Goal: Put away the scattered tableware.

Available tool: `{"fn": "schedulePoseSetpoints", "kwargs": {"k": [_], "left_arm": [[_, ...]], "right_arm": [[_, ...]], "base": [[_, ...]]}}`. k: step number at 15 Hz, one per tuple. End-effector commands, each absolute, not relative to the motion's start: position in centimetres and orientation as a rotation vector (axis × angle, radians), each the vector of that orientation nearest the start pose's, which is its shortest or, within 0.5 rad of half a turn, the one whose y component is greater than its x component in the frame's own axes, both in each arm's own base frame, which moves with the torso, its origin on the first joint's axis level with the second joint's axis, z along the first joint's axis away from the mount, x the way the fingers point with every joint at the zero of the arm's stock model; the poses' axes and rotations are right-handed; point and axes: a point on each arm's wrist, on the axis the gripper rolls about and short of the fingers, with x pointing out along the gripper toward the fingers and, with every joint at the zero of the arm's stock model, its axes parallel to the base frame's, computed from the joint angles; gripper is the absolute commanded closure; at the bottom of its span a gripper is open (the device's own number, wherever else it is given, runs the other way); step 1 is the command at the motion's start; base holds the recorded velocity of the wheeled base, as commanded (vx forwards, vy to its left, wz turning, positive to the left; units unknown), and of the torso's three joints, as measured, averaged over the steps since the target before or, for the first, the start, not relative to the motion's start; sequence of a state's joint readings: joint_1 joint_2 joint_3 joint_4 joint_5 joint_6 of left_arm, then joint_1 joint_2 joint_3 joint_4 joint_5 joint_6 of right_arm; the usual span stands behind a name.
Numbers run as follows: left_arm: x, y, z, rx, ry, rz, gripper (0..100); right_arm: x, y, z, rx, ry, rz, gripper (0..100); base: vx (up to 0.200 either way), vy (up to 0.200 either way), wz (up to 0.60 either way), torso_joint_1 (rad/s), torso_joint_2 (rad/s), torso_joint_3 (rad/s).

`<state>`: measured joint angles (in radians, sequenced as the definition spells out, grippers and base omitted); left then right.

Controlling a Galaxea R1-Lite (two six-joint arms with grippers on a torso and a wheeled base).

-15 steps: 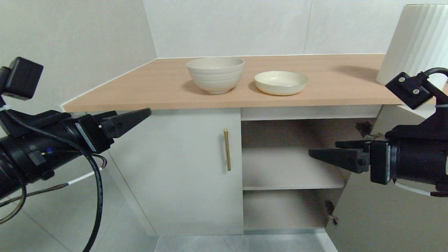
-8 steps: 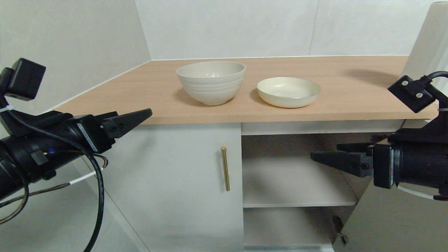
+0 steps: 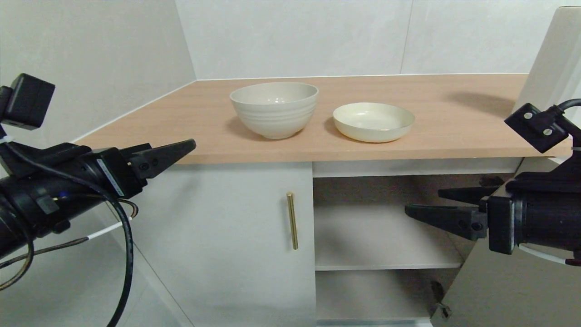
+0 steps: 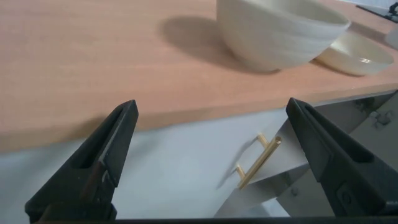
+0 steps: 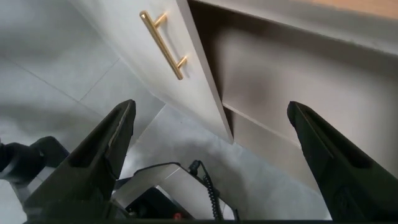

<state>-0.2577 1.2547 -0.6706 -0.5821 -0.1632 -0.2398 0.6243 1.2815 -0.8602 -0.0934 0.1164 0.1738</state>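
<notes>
Head and wrist views, arms level in front of a low kitchen cabinet.

Left gripper (image 3: 181,150): the arm lies roughly level at the left, fingers pointing toward the front edge of the countertop (image 3: 454,118), just above it in the head view. In the left wrist view the left gripper (image 4: 211,104) has its two black fingers (image 4: 93,168) spread wide, with nothing between them. A white label strip (image 3: 109,177) crosses the wrist housing; its print is too small to read.

Right gripper (image 3: 424,202): the arm lies level at the right, fingers pointing across the open cabinet compartment, above the middle shelf (image 3: 376,240). The jaws stand wide apart and empty, as the right wrist view (image 5: 211,107) confirms.

Cabinet: the left door (image 3: 227,236) is closed and carries an upright brass handle (image 3: 292,221); the right door (image 3: 499,290) is swung open.

Tableware: a deep ribbed cream bowl (image 3: 273,109) and a shallow cream dish (image 3: 373,121) stand upright near each other on the countertop, apart, the bowl to the left, above the cabinet and beyond both grippers.
</notes>
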Motion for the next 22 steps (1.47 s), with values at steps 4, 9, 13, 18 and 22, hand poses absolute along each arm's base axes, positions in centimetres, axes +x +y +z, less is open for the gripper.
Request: {"fn": "schedulePoseSetpoints", "kwargs": {"k": [4,9,13,18,22], "left_arm": [[19.1,-5.4,24.9,-0.236,0.066,-0.430,0],[19.6,-5.6,24.4,-0.235,0.092,-0.427,0],[20.1,-5.7,23.9,-0.234,0.117,-0.424,0],[21.4,-6.7,22.8,-0.227,0.182,-0.448,0],[22.8,-7.5,24.2,-0.214,0.326,-0.444,0]], "right_arm": [[16.3,12.0,25.2,0.079,0.389,0.703,0],[16.4,12.1,25.1,0.079,0.393,0.699,0],[16.8,12.3,24.7,0.074,0.411,0.695,0],[18.9,13.0,24.0,0.047,0.396,0.671,0],[23.2,14.7,24.2,0.062,0.503,0.498,0]], "base": [[0.000,0.000,0.00,0.090,-0.27,-0.278],[0.000,0.000,0.00,0.140,-0.51,-0.303],[0.000,0.000,0.00,0.183,-0.47,-0.293],[0.000,0.000,0.00,0.139,-0.34,-0.205],[0.000,0.000,0.00,0.009,-0.02,-0.009]]}}
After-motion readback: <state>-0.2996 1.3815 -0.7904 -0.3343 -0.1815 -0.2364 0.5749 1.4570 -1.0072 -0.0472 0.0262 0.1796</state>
